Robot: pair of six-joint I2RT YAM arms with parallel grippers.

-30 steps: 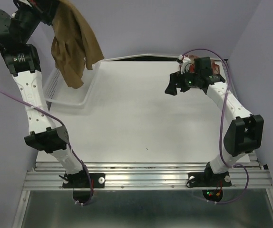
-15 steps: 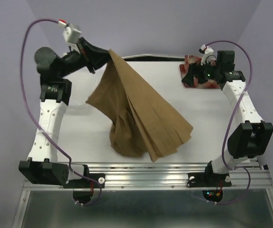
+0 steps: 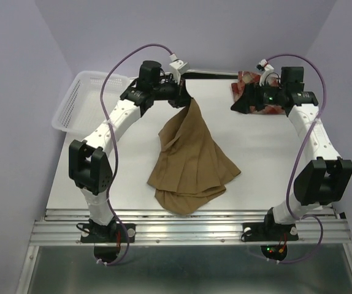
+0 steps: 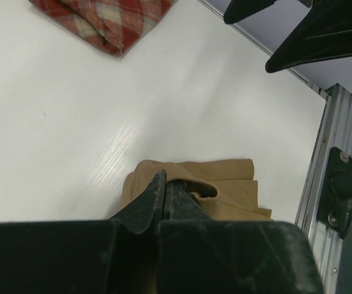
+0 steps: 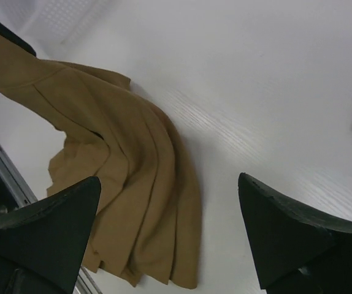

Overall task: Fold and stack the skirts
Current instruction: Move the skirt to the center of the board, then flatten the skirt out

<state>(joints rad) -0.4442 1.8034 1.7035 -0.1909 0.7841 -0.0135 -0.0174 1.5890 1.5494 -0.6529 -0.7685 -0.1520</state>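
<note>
While the left gripper (image 3: 183, 98) is pinching the tan skirt (image 3: 191, 162) by one edge above the far middle of the table (image 3: 121, 184), the soft, light cloth is draping down toward the near edge. The right gripper (image 3: 242, 104) is hovering wide open over the plaid skirt (image 4: 105, 18), far right; a second hold along that raised edge looks wise.

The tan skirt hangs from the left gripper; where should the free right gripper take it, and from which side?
Probably the waistband of the tan skirt, right beside the left gripper, coming from the right. That edge is held up and bunched, so the open right gripper can close around it; the hem lies in loose folds.
</note>
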